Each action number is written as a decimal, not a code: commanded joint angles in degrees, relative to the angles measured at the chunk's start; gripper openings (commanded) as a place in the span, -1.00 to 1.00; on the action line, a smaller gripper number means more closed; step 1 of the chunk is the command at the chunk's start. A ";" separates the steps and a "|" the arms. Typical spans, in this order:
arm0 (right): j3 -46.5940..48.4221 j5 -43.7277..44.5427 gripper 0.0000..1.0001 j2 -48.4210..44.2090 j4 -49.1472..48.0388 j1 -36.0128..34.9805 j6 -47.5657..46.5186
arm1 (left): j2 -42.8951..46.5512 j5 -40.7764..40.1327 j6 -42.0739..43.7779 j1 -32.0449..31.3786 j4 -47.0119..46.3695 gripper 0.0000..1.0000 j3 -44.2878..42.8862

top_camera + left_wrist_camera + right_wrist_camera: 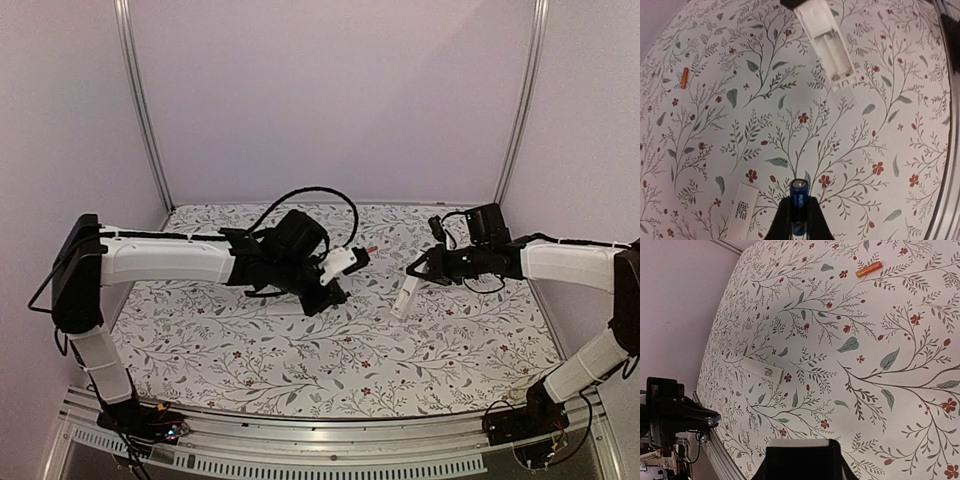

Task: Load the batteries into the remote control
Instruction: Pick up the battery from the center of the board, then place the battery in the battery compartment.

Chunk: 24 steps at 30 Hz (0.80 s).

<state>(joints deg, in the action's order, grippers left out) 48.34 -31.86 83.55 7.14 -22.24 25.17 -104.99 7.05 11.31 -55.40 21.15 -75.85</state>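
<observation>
My left gripper (799, 202) is shut on the blue battery (799, 192), which stands up between the fingers above the floral table. The orange-red battery (684, 78) lies loose on the table to the far left, and shows too in the right wrist view (869, 269) and in the top view (372, 248). The white remote control (827, 42) hangs tilted ahead, its empty battery recess facing my left wrist camera. My right gripper (420, 270) is shut on the remote control (405, 297), and only its white end edge (799, 442) shows between the right fingers.
A flat white battery cover (743, 210) with a printed label lies on the table just left of my left gripper, also seen as the cover (763, 371) from the right wrist. The table's metal edge (952, 150) runs along the right. White walls enclose the back and sides.
</observation>
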 commanded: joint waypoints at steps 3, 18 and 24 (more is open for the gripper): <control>3.21 -3.50 -1.00 2.58 -5.18 -2.80 5.52 | 7.08 1.63 -19.01 0.71 -37.51 -1.00 13.50; 5.96 -6.67 -1.00 6.74 -8.94 -5.32 11.99 | 0.63 4.00 -24.74 0.02 -48.67 -1.00 14.37; 6.25 -7.20 -1.00 6.78 -9.33 -5.36 13.08 | -1.42 2.52 -22.84 -1.02 -46.89 -1.00 12.60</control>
<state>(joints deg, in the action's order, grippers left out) 52.97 -37.76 89.76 -0.14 -27.22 36.73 -104.92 10.90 -13.13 -55.24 -26.17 -61.10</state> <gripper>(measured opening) 0.223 0.055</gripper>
